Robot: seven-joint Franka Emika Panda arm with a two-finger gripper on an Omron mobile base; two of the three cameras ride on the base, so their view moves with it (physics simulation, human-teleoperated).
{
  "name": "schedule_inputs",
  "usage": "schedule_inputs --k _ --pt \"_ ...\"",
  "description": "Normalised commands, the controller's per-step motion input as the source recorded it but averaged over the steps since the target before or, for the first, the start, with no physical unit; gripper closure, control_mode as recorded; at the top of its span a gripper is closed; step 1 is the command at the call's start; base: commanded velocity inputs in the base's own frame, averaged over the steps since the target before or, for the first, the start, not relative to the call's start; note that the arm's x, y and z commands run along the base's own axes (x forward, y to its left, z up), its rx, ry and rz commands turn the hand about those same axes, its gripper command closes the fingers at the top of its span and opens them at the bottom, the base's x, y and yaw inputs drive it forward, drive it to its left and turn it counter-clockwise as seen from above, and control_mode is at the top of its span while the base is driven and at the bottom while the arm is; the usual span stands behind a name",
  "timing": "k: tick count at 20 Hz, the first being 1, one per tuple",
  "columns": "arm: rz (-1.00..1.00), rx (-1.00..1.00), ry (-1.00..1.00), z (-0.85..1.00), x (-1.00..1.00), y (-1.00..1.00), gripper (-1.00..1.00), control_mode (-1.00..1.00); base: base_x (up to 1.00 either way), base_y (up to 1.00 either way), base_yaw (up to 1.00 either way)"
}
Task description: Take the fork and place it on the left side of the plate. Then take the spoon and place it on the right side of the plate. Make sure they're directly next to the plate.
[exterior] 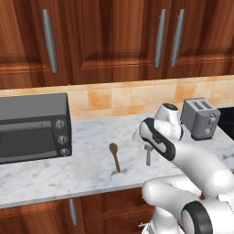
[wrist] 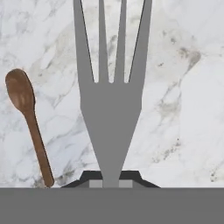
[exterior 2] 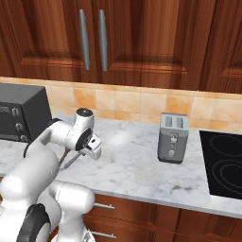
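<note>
Grey four-tined fork (wrist: 110, 118) in claw (wrist: 110, 181)

Bare marble counter (exterior: 91, 169) around the wooden spoon (exterior: 114, 156), toaster oven (exterior: 34, 126) far left, toaster (exterior: 200, 118) right

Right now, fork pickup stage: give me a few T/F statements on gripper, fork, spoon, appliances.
1. The gripper is shut on the fork. True.
2. The spoon lies on the marble counter, beside the fork. True.
3. The spoon is silver metal. False: it is brown wood.
4. The toaster stands between the arm and the black cooktop in the right base view. True.
5. The toaster oven door hangs open. False: it is closed.
6. The fork tines point back into the gripper. False: they point away from it.
</note>
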Motion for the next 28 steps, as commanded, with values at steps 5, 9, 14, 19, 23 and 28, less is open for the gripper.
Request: schedule_inputs --k 5,9,14,19,23,28 --pt "-0.21 0.03 0.0 0.86 -0.57 -0.28 1.0 -1.0 0.0 0.0 0.0" --pt "-0.19 0.0 0.0 0.69 -0.48 -0.11 1.0 -1.0 0.0 0.0 0.0" --pt "-0.13 0.0 0.0 0.62 -0.46 -0.01 1.0 -1.0 0.0 0.0 0.0" --pt "-0.05 -0.05 0.0 0.14 -0.08 0.0 1.0 -1.0 0.0 0.0 0.0" --pt "0.0 -0.06 -0.01 0.0 -0.04 0.0 1.0 -1.0 0.0 0.0 0.0" --pt "0.0 0.0 -0.01 0.0 -0.04 -0.01 1.0 1.0 -0.29 -0.08 0.0"
